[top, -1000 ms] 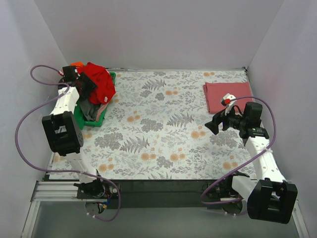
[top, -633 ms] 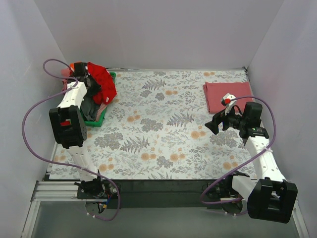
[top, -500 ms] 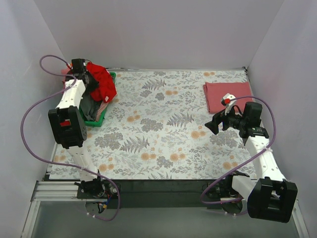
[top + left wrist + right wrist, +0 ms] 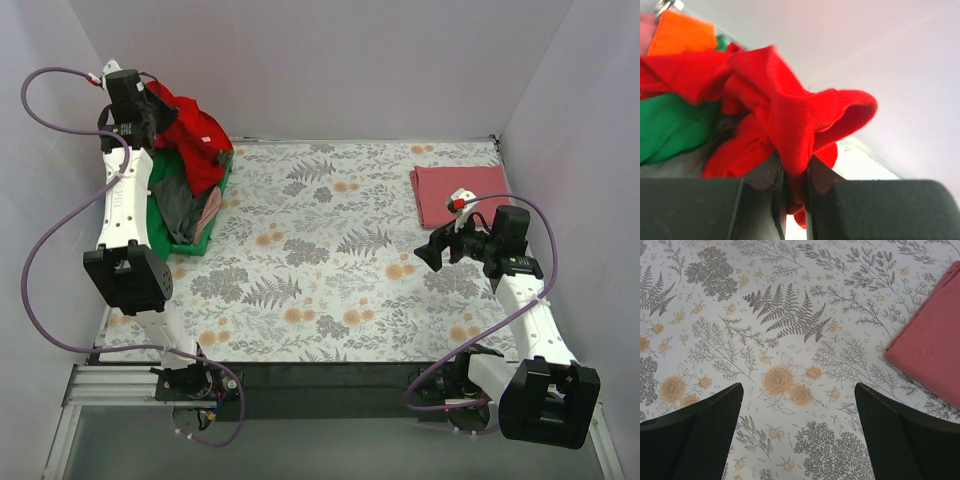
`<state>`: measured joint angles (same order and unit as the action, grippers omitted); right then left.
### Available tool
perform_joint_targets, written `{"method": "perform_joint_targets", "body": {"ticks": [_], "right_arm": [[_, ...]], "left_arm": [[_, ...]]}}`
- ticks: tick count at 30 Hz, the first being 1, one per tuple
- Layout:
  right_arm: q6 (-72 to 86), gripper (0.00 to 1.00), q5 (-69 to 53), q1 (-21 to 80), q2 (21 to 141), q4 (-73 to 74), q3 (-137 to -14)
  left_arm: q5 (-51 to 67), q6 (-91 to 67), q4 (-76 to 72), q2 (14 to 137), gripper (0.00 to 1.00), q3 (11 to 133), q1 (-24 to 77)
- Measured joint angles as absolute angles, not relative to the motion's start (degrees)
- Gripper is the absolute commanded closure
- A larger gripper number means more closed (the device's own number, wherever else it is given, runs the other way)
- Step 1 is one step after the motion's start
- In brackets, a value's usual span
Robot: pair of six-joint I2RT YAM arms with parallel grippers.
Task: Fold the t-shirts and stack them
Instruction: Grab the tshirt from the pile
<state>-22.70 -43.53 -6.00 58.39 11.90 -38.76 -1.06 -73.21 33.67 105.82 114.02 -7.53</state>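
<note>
Jaws of the right claw are standing wide apart, gripping nothing, over the floral table; the folded rose-red t-shirt is lying just beyond. Farthest, the left claw is pinching the bright red t-shirt above the green basket, cloth hanging down-right, so the right arm is nearer.

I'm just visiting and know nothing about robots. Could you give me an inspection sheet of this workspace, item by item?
Surface: floral table cloth, flat.
Job's things: bright red t-shirt hanging from the left claw above a heap of shirts at far left; rose-red t-shirt folded at far right.
Clutter: nothing seen.
Claws: left claw shut on the bright red t-shirt; right claw open, empty, above the cloth.
Cables: purple cables loop at both sides.
Surroundings: plain pale walls.
</note>
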Motion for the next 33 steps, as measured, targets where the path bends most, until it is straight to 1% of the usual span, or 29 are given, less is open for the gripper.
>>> {"method": "perform_joint_targets", "body": {"ticks": [4, 12, 22, 27, 33], "right_arm": [[-22.70, 0.02, -43.66, -6.00, 58.39, 11.90, -38.76], [-22.70, 0.01, -43.66, -6.04, 58.39, 11.90, -38.76], [-22.70, 0.02, -43.64, -6.26, 58.37, 11.90, -38.76], [-22.70, 0.02, -43.62, -6.37, 58.37, 11.92, -38.76], [-22.74, 0.02, -43.42, -6.37, 58.37, 11.90, -38.76]], "left_arm": [[-0.51, -76.93, 32.10, 102.65, 1.00, 116.36, -7.53], [1.56, -82.85, 27.70, 101.86, 1.00, 124.68, -7.53], [8.80, -86.94, 23.29, 99.42, 1.00, 125.62, -6.02], [12.71, -87.44, 20.43, 96.38, 1.00, 125.86, -3.05], [17.15, -87.00, 16.82, 92.86, 1.00, 125.97, 5.43]]}}
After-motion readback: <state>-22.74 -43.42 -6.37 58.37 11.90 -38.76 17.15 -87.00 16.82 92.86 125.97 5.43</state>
